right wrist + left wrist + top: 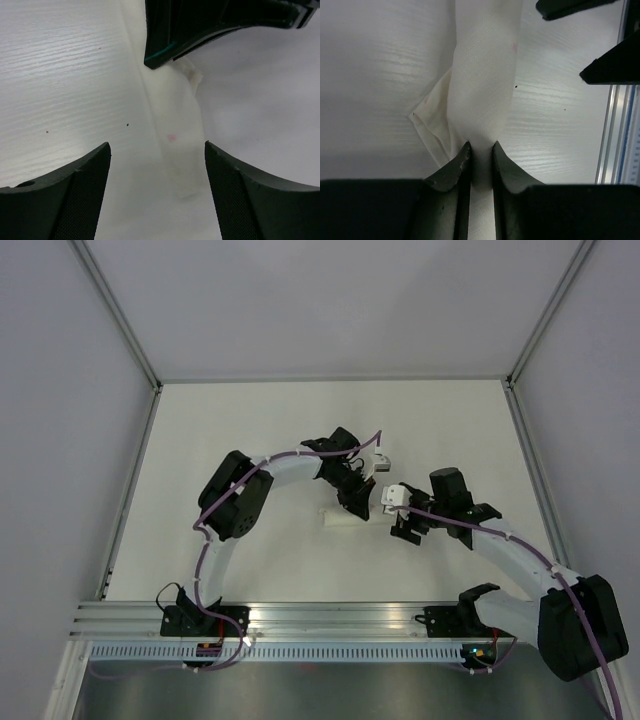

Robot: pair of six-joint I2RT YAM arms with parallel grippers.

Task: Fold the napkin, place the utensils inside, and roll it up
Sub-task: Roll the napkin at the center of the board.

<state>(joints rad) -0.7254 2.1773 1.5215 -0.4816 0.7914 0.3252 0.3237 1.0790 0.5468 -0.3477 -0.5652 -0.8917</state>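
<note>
While the left end effector (481, 161) pinches the napkin (485, 75), the right end effector (157, 165) hovers spread over its edge.

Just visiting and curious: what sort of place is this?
Probably a robotics lab test cell: left arm and right arm mounted on an aluminium rail, a white table walled by plain panels.

The left hand (354, 503) covers the middle of the napkin (334, 519), with the right hand (405, 532) close beside; the surface (230, 440) to their left gives free passage.
</note>
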